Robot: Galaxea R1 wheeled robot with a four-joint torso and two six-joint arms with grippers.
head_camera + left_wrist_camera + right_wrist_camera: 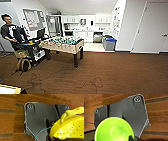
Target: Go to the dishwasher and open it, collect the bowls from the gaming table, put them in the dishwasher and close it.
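Left claw: I see a yellow perforated bowl (70,127) with a handle loop right against my left wrist plate; I cannot tell whether the claw is gripping it.
Right claw: a yellow-green bowl (114,130) sits at my right wrist, and a dark finger (131,138) seems to touch its rim; open or closed, I cannot tell.
Floor: brown wood-look planks under both wrists, brown carpet (112,75) ahead.
Foosball table (63,43): far left of centre, green field, dark legs.
Person (11,31): standing far left, beside a control rig.
Kitchen: far centre, white cabinets (82,26); the steel-fronted unit (98,37) there may be the dishwasher.
Bins (109,42): grey with blue lid, right of the kitchen opening.
Near left corner: a yellow-rimmed white counter (10,89).
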